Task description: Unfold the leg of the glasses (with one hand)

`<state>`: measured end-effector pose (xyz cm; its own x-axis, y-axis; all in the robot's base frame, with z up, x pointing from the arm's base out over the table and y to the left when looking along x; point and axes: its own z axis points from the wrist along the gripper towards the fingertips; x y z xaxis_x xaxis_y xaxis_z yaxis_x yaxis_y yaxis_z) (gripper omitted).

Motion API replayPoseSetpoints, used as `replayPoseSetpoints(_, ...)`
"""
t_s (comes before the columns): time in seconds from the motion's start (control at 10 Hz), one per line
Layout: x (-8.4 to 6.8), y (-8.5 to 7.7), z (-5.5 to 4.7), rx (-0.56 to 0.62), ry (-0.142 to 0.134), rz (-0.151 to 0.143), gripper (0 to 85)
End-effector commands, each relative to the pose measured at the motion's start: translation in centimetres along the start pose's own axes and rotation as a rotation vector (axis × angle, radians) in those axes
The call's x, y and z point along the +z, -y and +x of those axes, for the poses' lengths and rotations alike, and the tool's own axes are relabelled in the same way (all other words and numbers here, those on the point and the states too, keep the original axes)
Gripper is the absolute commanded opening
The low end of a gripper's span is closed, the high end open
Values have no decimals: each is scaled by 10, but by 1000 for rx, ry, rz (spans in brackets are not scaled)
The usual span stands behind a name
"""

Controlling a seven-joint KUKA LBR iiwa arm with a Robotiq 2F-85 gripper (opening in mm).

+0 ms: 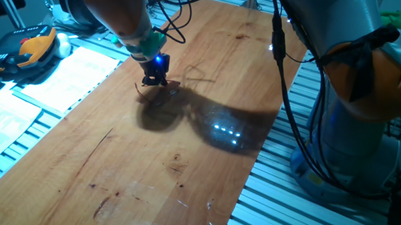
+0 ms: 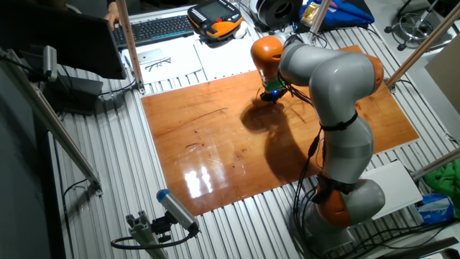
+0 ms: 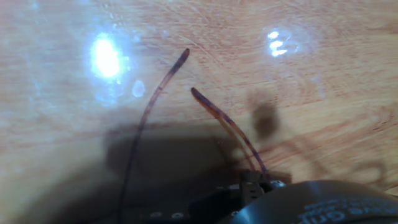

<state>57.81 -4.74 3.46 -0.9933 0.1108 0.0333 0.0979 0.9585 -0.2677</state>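
Glasses (image 3: 221,121) at the claw (image 1: 155,79), low by the tabletop (image 1: 185,159), two wire legs splayed. Claw state impossible to tell. Likely featherlight, springy, easily bent; best taken near the hinge, gently.

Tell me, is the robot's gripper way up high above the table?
No, the gripper is down low at the wooden table, right by the thin glasses.

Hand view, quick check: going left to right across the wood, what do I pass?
Bright light glare → long curved leg of the glasses → shorter leg, running down toward the gripper → small triple light reflection.
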Motion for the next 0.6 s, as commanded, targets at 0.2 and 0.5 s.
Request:
replayPoseSetpoints(0.2,-4,-14,-6,19,3,-12,0)
replayPoseSetpoints(0.5,2,-20,-11,20,11,-21,0)
